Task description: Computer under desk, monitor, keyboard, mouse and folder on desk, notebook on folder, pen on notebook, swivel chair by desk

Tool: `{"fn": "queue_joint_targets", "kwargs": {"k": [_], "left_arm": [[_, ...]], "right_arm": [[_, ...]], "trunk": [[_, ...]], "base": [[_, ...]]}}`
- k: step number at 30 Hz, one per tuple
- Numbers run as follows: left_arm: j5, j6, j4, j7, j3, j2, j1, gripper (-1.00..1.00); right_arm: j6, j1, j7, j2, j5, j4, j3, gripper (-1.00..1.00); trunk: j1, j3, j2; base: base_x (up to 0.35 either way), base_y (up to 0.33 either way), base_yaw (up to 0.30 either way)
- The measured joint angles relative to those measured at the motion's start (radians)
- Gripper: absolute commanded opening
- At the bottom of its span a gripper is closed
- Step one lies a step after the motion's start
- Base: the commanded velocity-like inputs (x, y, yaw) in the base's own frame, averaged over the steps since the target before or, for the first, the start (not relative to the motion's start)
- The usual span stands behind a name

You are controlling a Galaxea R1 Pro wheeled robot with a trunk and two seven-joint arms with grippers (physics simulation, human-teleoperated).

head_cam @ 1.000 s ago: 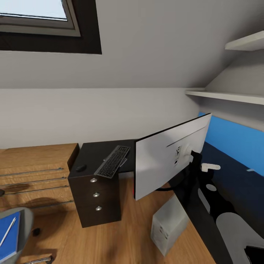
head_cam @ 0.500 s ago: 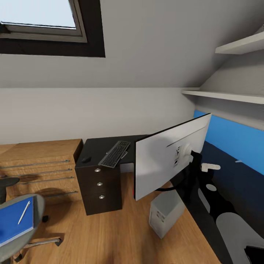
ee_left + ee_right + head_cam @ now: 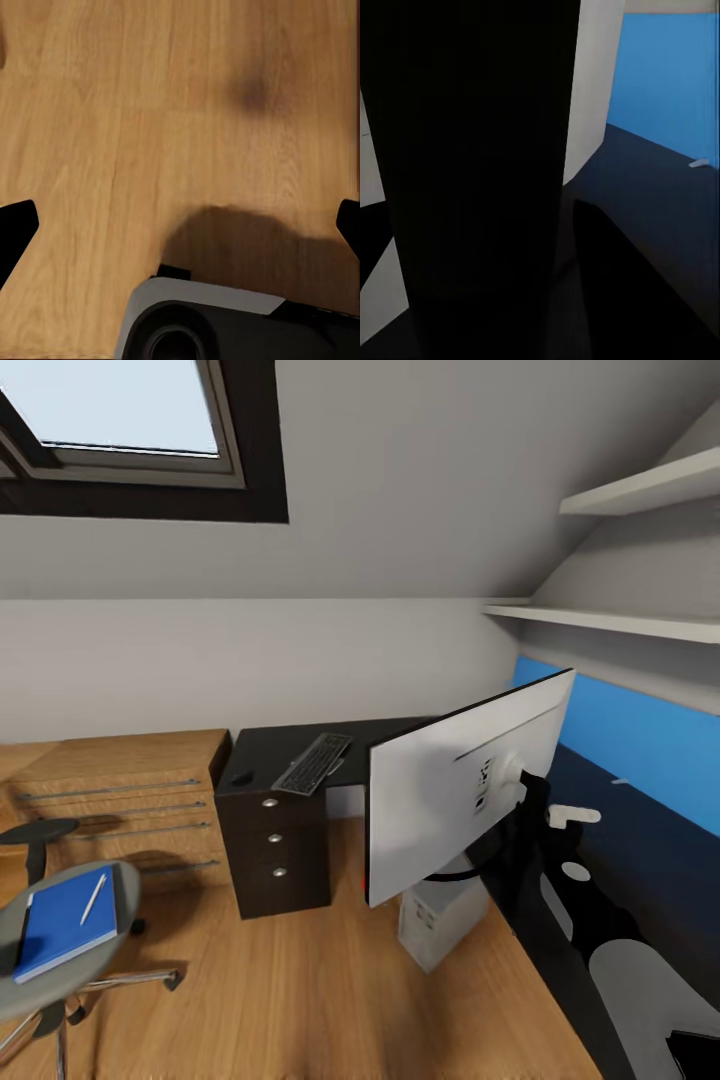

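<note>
Right gripper: at the black stand on the near side of the monitor (image 3: 465, 800), which hangs in the air in front of the robot, white back toward the head camera; whether the jaws clamp it cannot be told.
Right wrist view: a broad black slab (image 3: 472, 172) close up, a blue wall band (image 3: 667, 82) beyond.
Left gripper (image 3: 180, 225): two dark fingertips (image 3: 15, 229) spread wide apart over bare wood floor (image 3: 150, 112), nothing between them.
Desk (image 3: 290, 745): glossy black, against the white wall, three silver-knobbed drawers at its end.
On the desk: keyboard (image 3: 313, 762) lying askew, mouse (image 3: 241, 778) near the drawer-end corner, apart from it.
Computer (image 3: 436, 920): on the floor, below the monitor's lower edge.
Swivel chair (image 3: 60, 945): well apart from the desk, across open floor; blue folder (image 3: 65, 920) on its seat, pen (image 3: 94, 897) on top.
Dresser (image 3: 120, 800): light wood, just beside the desk.
Above: skylight (image 3: 120, 420), wall shelves (image 3: 610, 622).
</note>
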Motion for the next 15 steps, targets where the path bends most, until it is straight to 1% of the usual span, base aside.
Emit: {"fn": "queue_joint_targets", "kwargs": {"k": [4,7,15], "left_arm": [[0.0,0.0,0.0,0.0,0.0,0.0,0.0,1.0],[0.0,0.0,0.0,-0.001,0.0,0.0,0.0,1.0],[0.0,0.0,0.0,-0.001,0.001,0.0,0.0,1.0]], "right_arm": [[0.0,0.0,0.001,0.0,0.001,0.0,0.0,-1.0],[0.001,0.0,0.001,0.0,0.002,-0.001,0.001,-1.0],[0.001,0.0,0.002,0.0,0.003,-0.001,0.001,-1.0]], "trunk": [[0.0,0.0,0.0],[0.0,0.0,0.0],[0.0,0.0,0.0]], "base": [[-0.249,-0.243,0.0],[-0.167,-0.293,0.0],[-0.075,-0.292,0.0]]}}
